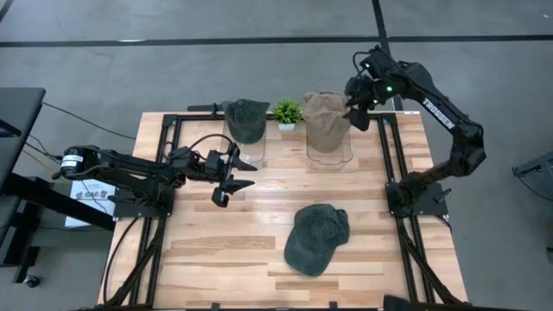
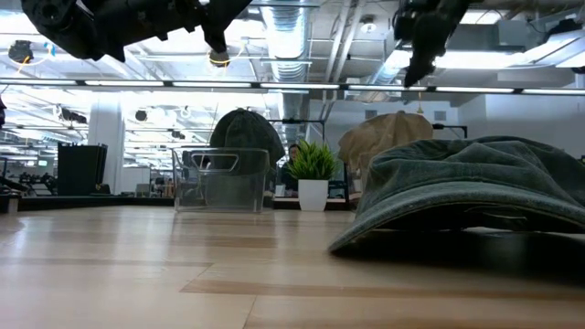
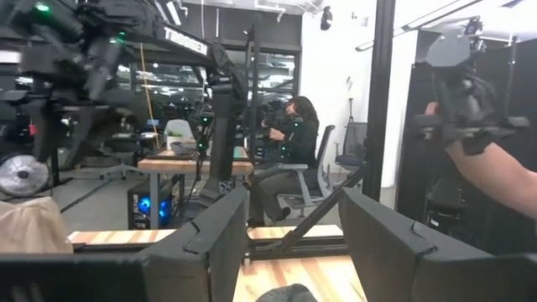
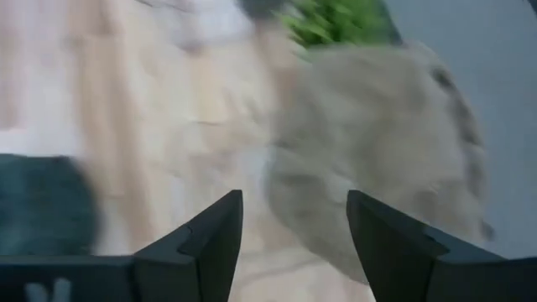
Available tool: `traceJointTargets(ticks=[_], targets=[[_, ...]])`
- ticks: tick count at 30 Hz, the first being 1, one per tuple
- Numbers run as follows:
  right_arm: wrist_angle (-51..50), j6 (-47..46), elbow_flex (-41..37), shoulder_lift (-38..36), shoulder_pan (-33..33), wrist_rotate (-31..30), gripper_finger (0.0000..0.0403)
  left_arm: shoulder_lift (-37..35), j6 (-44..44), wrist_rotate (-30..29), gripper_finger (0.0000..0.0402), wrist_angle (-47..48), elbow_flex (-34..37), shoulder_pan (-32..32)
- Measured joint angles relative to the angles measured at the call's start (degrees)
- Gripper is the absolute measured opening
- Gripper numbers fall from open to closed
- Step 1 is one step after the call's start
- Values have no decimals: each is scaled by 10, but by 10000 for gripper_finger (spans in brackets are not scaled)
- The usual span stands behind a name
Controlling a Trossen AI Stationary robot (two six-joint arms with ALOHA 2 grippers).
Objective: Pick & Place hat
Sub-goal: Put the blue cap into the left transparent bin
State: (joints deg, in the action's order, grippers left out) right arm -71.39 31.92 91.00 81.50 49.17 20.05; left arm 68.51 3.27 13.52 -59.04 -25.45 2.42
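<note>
My right gripper (image 1: 357,110) hangs half open, empty, apparently just beside the tan hat (image 1: 326,121); my left gripper (image 1: 235,175) waits open.

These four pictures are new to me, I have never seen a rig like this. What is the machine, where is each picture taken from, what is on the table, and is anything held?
Two dark robot arms work at a wooden table. One picture looks straight down, one looks level across the tabletop, and two come from cameras on the wrists. A dark green cap lies flat near the front. At the back, a second green cap and a tan cap each sit in a clear bin, with a small potted plant between them. The left gripper hangs open over the table's left part. The right gripper is beside the tan cap, fingers open. Nothing is held.
</note>
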Motion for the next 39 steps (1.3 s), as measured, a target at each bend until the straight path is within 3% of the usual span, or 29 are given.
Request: traceJointTargets(ticks=[6, 11, 19, 26, 33, 39], targets=[[-7, -19, 0, -62, -56, 97, 193, 0, 0, 0, 188, 0, 0, 0], [1, -95, -12, -115, -157, 76, 184, 0, 2, 0, 188, 11, 0, -9], [101, -284, -127, -181, -405, -111, 155, 0, 2, 0, 188, 30, 0, -73], [228, -475, -257, -180, -605, -242, 134, 0, 4, 0, 188, 44, 0, -147], [328, -636, -338, -98, -760, -429, 116, 0, 12, 0, 188, 61, 0, -220], [415, -727, -347, 19, -849, -526, 103, 2, 37, 0, 188, 73, 0, -271]])
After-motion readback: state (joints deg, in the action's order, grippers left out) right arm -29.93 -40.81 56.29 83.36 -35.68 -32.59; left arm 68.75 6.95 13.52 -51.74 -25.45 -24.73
